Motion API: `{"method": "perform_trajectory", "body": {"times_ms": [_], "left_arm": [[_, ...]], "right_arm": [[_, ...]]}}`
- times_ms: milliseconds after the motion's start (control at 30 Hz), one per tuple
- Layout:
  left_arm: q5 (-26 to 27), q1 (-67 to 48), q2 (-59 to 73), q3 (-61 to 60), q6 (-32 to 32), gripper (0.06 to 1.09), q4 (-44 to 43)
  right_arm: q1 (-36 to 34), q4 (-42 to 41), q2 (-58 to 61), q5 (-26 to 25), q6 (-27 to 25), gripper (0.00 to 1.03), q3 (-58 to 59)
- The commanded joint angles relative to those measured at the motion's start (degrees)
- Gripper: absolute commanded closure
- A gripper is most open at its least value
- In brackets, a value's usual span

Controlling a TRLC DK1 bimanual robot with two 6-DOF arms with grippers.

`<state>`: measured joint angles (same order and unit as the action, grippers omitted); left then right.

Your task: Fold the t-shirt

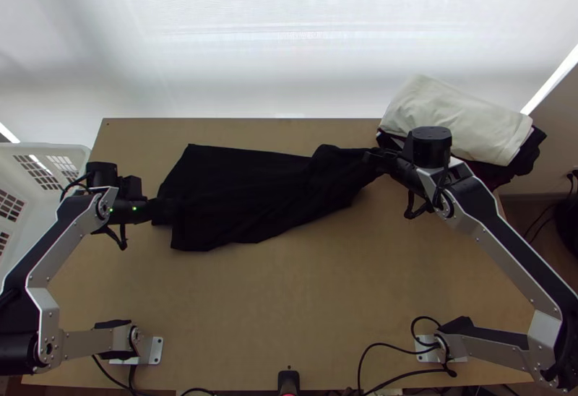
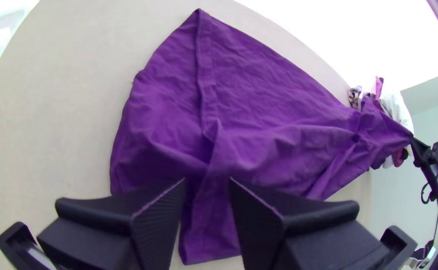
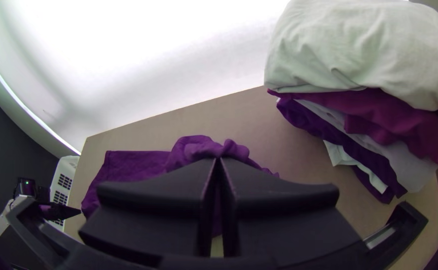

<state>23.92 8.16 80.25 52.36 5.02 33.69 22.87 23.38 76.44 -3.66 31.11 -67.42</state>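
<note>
From above, a long, tapering purple t-shirt of thin cloth (image 1: 246, 197) lies across the light wooden surface (image 1: 289, 302), probably light, limp and quick to crease. In the left wrist view, the black, flat-fingered left tool (image 2: 207, 181) is closing on loose folds; the straight seamed band (image 2: 206, 75) would likely pinch better. In the right wrist view, the matching right tool (image 3: 217, 160) is closed on gathered cloth.

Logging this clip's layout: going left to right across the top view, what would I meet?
White basket, left gripper, dark t-shirt, right gripper, pile of clothes with a pale one on top.
</note>
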Motion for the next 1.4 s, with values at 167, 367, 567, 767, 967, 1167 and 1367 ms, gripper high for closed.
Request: {"method": "perform_trajectory", "body": {"times_ms": [167, 367, 567, 767, 967, 1167, 1367], "left_arm": [[-0.1, -0.5, -1.1, 1.1, -1.2, 0.61, 2.0], [0.1, -1.1, -1.0, 0.9, -1.5, 0.61, 3.7], [0.1, -2.3, 0.2, -0.4, -1.6, 0.63, 3.3], [-0.2, -2.3, 1.9, -2.3, -1.7, 0.73, 0.1], [-0.4, -1.7, 2.0, -1.6, -2.2, 0.72, 0.1], [-0.4, -1.4, 1.8, -1.4, -3.3, 0.73, 0.9], [-0.3, -2.1, 0.5, -3.1, -1.8, 1.05, -1.7]], "right_arm": [[0.3, -0.4, -1.6, -0.9, 0.7, 1.0, 1.1], [0.3, -0.3, -1.9, -0.9, 0.7, 1.0, 1.1], [0.3, -0.3, -1.8, -0.9, 0.7, 1.0, 0.9], [0.2, -0.3, -1.8, -0.9, 0.6, 1.0, 0.4], [0.2, -0.3, -1.9, -1.0, 0.6, 1.0, 0.4], [0.2, -0.4, -1.8, -1.0, 0.6, 1.0, 0.4], [0.1, -0.3, -1.9, -1.0, 0.6, 1.0, 0.4]]}}
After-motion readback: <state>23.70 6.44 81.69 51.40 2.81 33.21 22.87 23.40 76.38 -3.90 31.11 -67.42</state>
